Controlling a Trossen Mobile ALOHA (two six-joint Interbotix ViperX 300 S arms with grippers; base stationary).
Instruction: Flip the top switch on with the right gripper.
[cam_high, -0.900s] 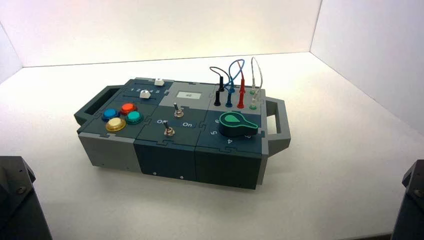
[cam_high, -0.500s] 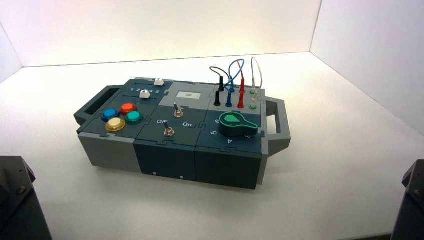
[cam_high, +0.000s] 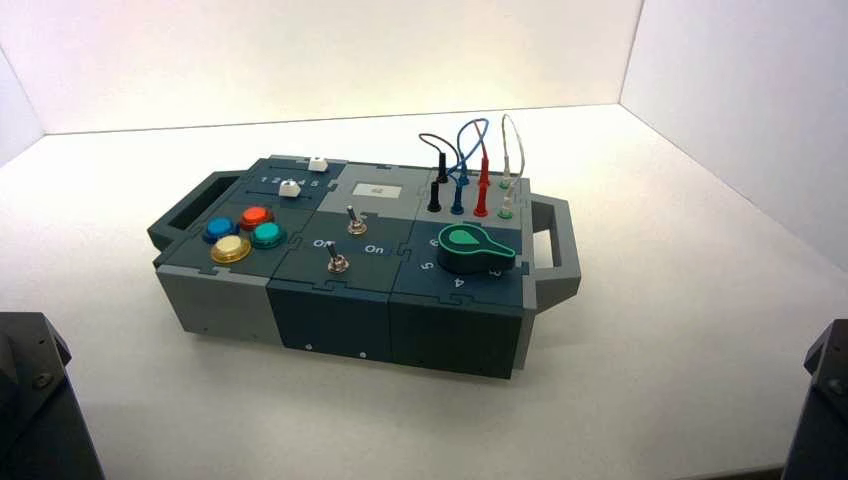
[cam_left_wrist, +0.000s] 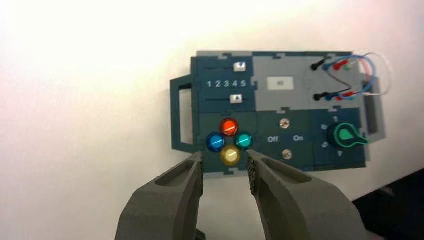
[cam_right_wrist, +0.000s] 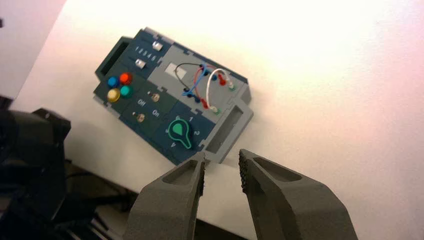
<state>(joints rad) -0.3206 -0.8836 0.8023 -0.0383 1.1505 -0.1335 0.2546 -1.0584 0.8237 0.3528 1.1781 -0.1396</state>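
The box (cam_high: 330, 310) stands in the middle of the white table. Two small metal toggle switches sit on its middle panel, with "Off" and "On" lettered between them. The top switch (cam_high: 354, 222) is the farther one, just in front of the small display; it also shows as the top switch (cam_right_wrist: 156, 97) and the top switch (cam_left_wrist: 284, 123). My right gripper (cam_right_wrist: 221, 159) hangs open and empty well back from the box, off the handle end by the knob. My left gripper (cam_left_wrist: 225, 160) is also open and empty, back from the button end.
The box also carries coloured buttons (cam_high: 240, 232), two white sliders (cam_high: 291, 187), a green knob (cam_high: 472, 247) and looped wires (cam_high: 470, 170), with a handle (cam_high: 556, 245) at each end. Both arms, left arm (cam_high: 30, 400) and right arm (cam_high: 822, 400), sit at the near corners. White walls enclose the table.
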